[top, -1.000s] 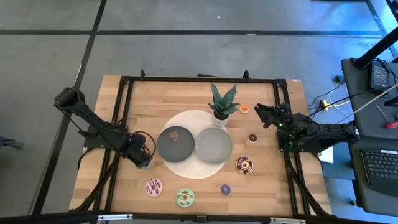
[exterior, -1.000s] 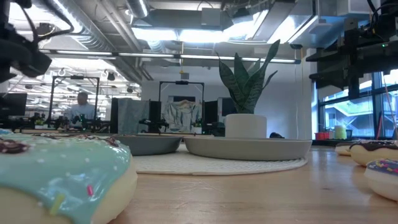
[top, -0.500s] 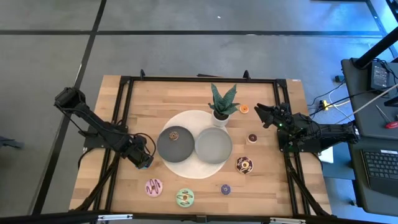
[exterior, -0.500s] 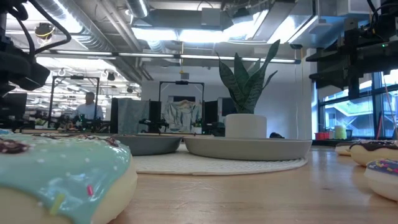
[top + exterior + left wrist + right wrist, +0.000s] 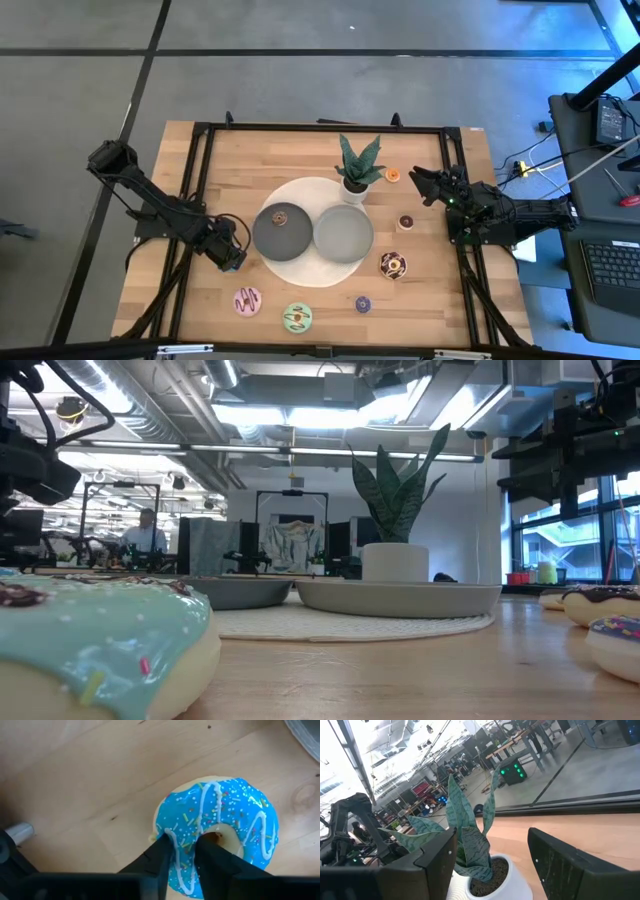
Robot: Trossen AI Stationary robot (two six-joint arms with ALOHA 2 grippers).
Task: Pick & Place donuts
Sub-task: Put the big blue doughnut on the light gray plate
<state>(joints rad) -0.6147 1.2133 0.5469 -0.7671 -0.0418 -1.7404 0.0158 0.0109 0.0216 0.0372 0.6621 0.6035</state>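
My left gripper (image 5: 233, 259) is at the table's left, just left of the white mat, shut on a blue sprinkled donut (image 5: 220, 827) with white icing lines. In the high view the gripper hides this donut. A mini brown donut (image 5: 279, 216) lies in the left grey dish (image 5: 268, 238). On the wood lie a pink donut (image 5: 247, 300), a green donut (image 5: 296, 318), a mini purple one (image 5: 363, 304), a brown sprinkled one (image 5: 392, 265), a mini brown one (image 5: 406, 222) and a mini orange one (image 5: 393, 175). My right gripper (image 5: 422, 185) hangs open right of the plant, touching nothing. My left gripper pinches the blue donut's ring (image 5: 186, 851) between its two fingers. One fingertip (image 5: 212, 855) stands at the hole, the other (image 5: 159, 856) outside the ring. The fingers come from above, pointing down. The donut lies flat; whether it is off the wood I cannot tell.
A potted snake plant (image 5: 356, 170) stands at the far rim of the round white mat (image 5: 300, 190), which bears both grey dishes; the right dish (image 5: 343, 233) holds nothing. A black frame (image 5: 190, 180) runs along the table's edges. The green donut (image 5: 100, 640) sits close before the low camera.
My left arm has sunk a little over the blue donut. A patch of blue that showed beside the gripper in the high view is now hidden beneath it. My right arm has kept still.
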